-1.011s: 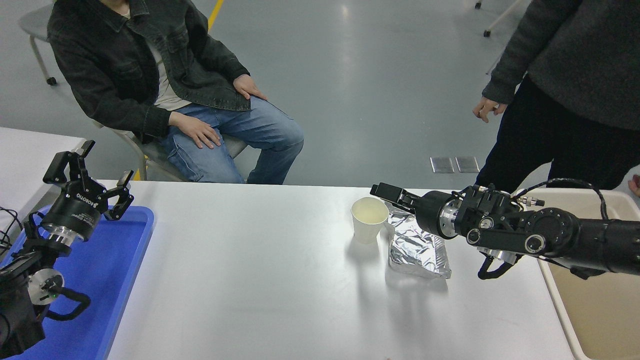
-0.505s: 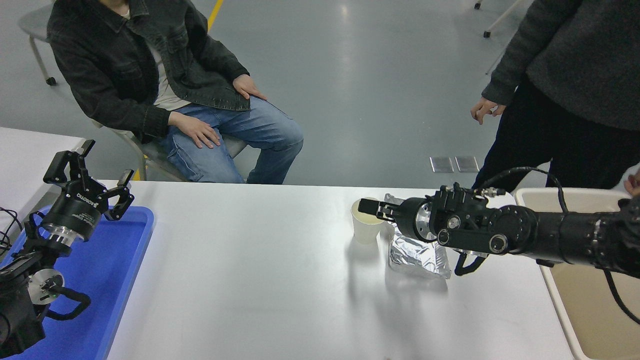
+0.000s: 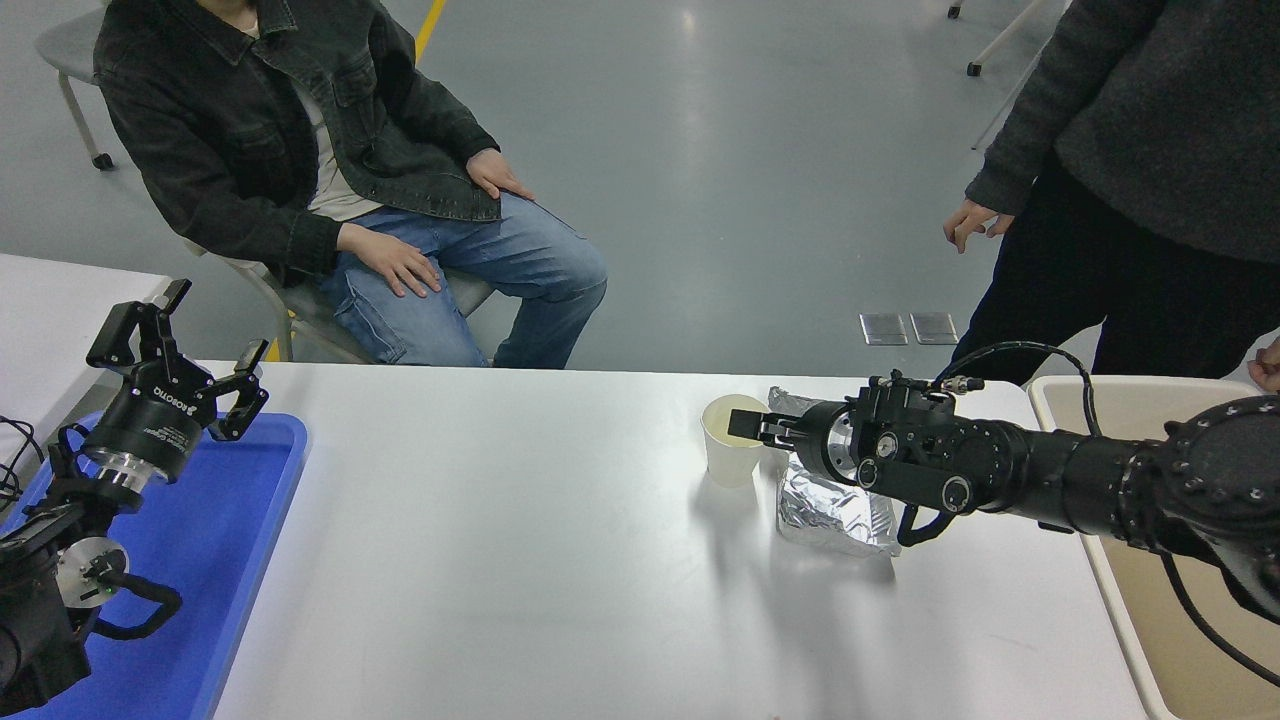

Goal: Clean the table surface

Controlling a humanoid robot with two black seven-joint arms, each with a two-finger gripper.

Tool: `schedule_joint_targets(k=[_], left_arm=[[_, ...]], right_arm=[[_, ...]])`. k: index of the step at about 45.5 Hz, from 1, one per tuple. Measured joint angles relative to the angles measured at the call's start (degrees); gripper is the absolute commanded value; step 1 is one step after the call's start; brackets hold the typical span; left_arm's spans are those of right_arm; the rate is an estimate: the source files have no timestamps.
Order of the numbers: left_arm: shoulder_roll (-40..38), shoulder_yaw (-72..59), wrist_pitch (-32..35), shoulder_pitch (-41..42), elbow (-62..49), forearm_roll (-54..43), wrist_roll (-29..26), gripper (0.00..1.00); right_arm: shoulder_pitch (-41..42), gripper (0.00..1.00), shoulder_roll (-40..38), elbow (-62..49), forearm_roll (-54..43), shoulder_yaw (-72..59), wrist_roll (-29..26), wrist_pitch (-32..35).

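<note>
Since the earlier frame, right end effector (image 3: 748,428) has advanced leftward to the paper cup (image 3: 735,442) rim; whether it grips the rim cannot be told. Left end effector (image 3: 180,335) is parked, fingers spread wide, above the blue tray (image 3: 240,540). White matte desk (image 3: 500,560) fills the foreground, bearing cup and foil pouch (image 3: 830,510) just beside it. Grey floor beyond; one person seated, one standing.
</note>
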Motion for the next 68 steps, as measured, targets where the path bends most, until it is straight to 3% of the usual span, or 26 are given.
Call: schedule_joint_targets(k=[4,11,17,52,68], left_arm=[[0.00,0.00,0.00,0.00,0.00,0.00,0.00,1.00],[0.00,0.00,0.00,0.00,0.00,0.00,0.00,1.00],[0.00,0.00,0.00,0.00,0.00,0.00,0.00,1.00],[0.02,0.00,0.00,0.00,0.01,0.00,0.00,1.00],[0.01,0.00,0.00,0.01,0.00,0.00,0.00,1.00]], right_arm=[[-0.11,0.60,0.41,-0.36,-0.07,-0.25,-0.04,0.28],[-0.12,0.20,0.79,-0.71,-0.10,-0.49,-0.08,0.78],[0.21,0.00,0.96,-0.84,-0.10,-0.56,-0.11,1.13],[2.56,0.00,0.44,1.51,1.94,0.12,-0.12,2.83],[6.19,0.00,-6.75,9.83,3.31,0.23,-0.05,2.90]])
